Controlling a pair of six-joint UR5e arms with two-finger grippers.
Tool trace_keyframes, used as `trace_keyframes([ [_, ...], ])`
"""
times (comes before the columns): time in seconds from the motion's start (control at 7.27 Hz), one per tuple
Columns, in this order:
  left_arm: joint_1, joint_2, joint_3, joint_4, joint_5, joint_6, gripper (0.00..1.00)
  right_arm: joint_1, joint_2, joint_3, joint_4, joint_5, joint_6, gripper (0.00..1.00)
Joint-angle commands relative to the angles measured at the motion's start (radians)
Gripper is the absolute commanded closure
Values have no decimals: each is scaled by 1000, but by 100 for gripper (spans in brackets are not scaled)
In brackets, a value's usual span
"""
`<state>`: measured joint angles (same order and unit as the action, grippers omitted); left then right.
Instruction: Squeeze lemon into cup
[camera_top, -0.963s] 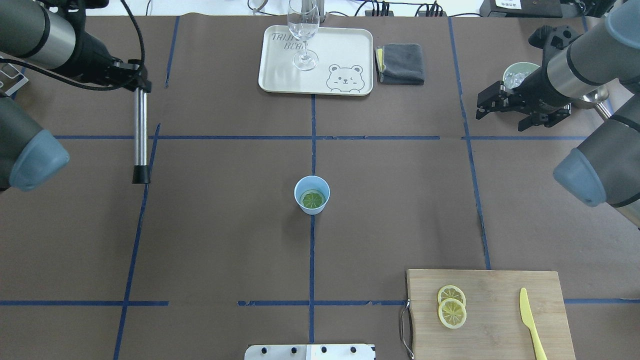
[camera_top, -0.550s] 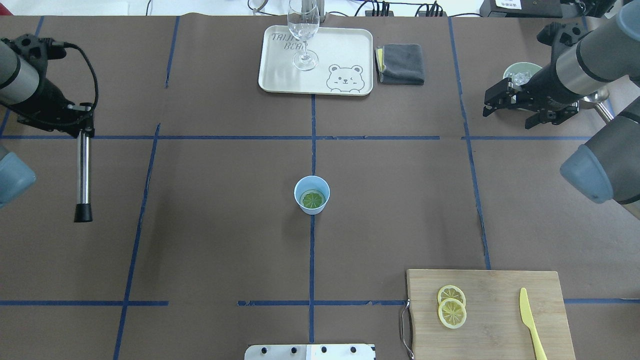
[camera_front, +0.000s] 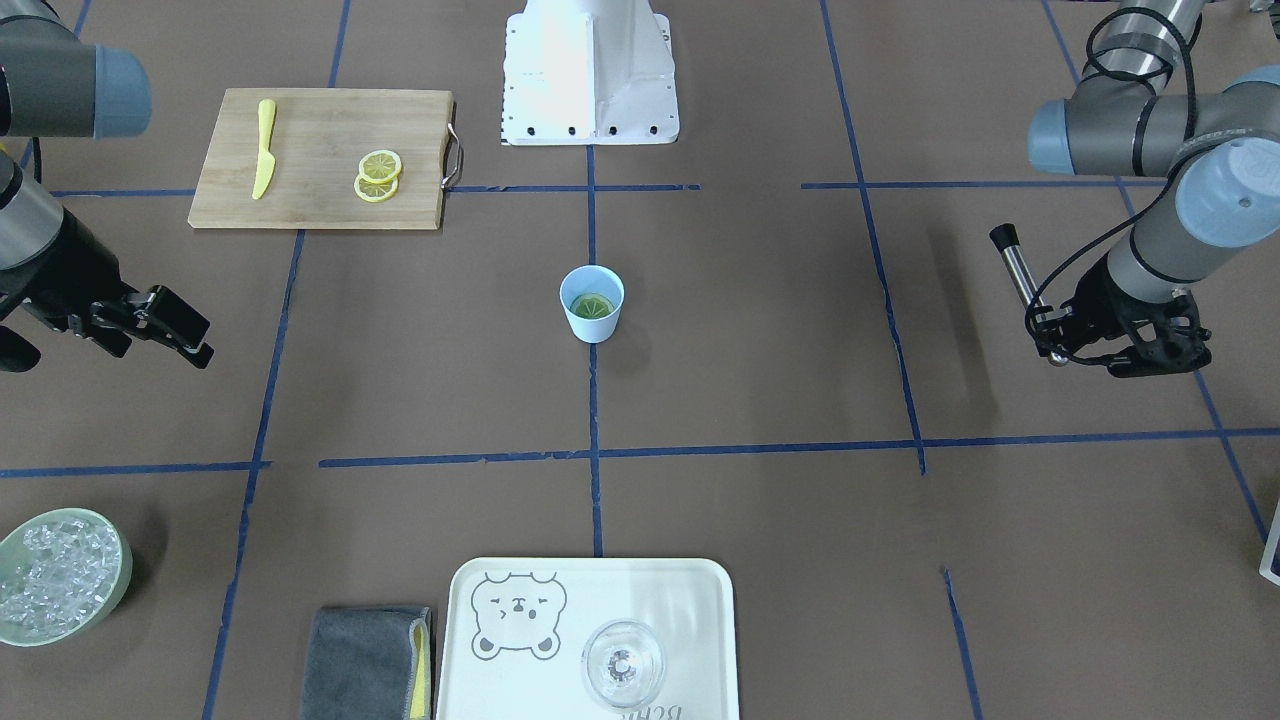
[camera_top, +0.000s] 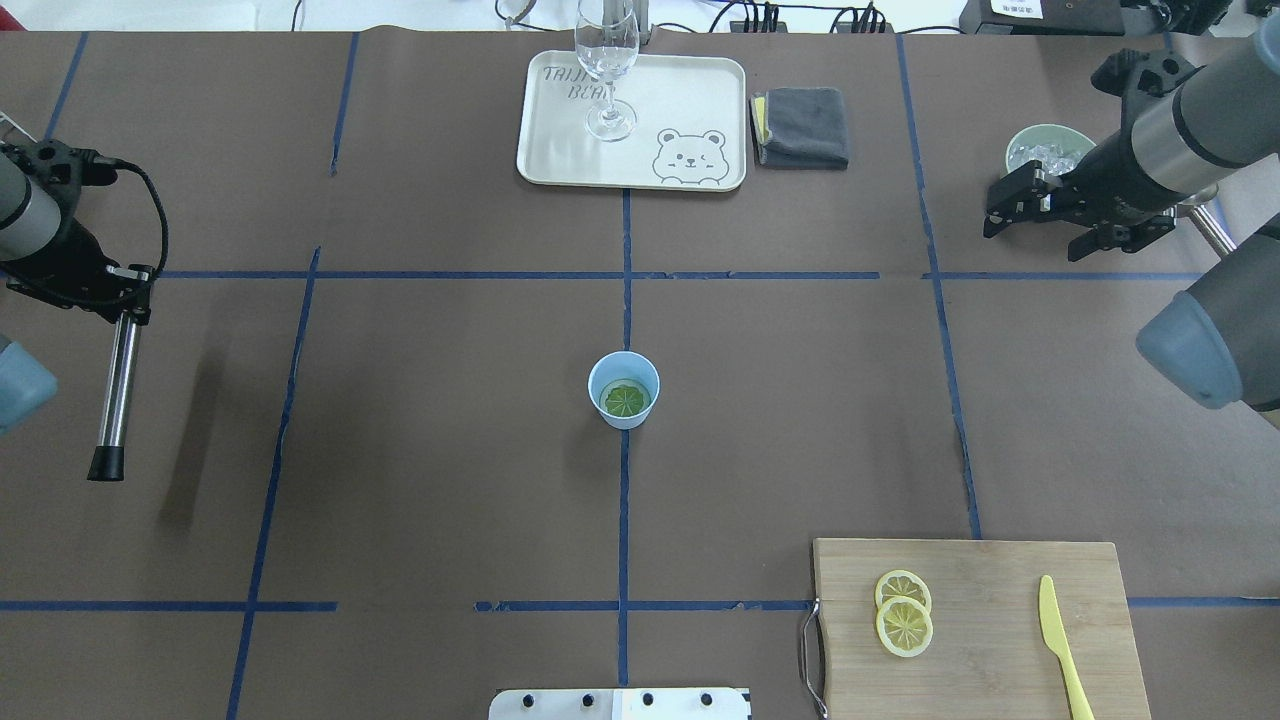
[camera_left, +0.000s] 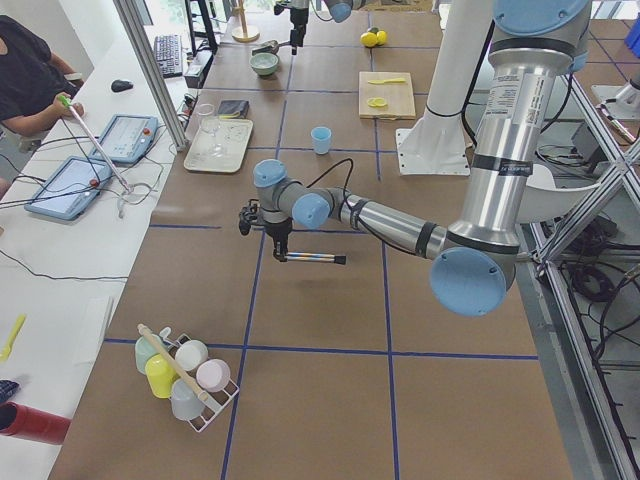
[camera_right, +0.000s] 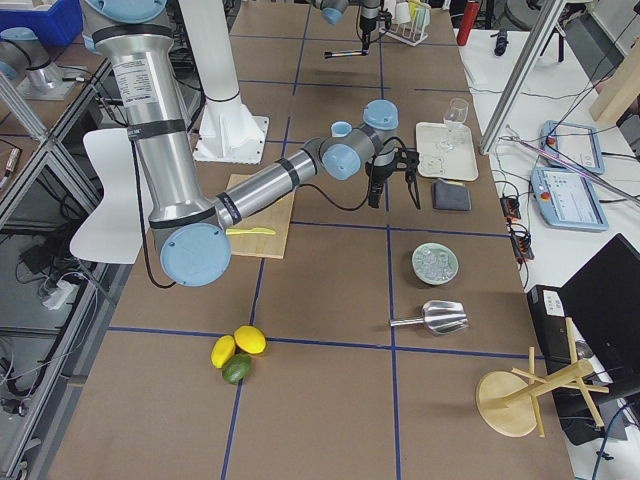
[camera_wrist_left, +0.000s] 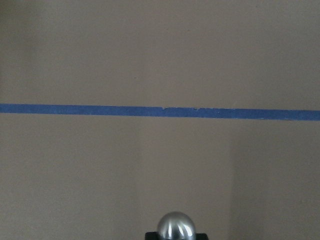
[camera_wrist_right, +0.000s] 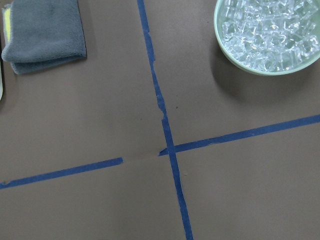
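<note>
Brown table (camera_top: 430, 480), cup (camera_front: 592, 322), tray (camera_top: 690, 90), cutting board (camera_top: 1000, 640), cloth (camera_top: 803, 126), ice bowl (camera_front: 112, 605)

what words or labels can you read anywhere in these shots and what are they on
"TAIJ..." over "BEA...": printed on the tray, at the corner opposite its bear drawing. The glass covers the end of both words, so neither reads whole.
White label on the black box at the table's far edge: too small to read.
Nothing else legible in any view.
</note>
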<state>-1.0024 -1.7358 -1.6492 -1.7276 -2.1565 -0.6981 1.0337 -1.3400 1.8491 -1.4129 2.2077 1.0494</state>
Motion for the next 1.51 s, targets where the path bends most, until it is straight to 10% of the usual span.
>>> trace_keyframes([
  [0.0, 57, -49, 60, -1, 1, 3, 100, 0, -1, 1, 0, 0, 0, 0],
  [1.1, 110, -50, 95, -3, 12, 3, 100, -3, 1, 1, 0, 0, 14, 0],
  [1.24, 110, -50, 94, -3, 12, 3, 73, -3, 1, 1, 0, 0, 14, 0],
  [1.38, 108, -48, 89, -3, 12, 3, 13, -3, 1, 2, 0, 0, 14, 0],
])
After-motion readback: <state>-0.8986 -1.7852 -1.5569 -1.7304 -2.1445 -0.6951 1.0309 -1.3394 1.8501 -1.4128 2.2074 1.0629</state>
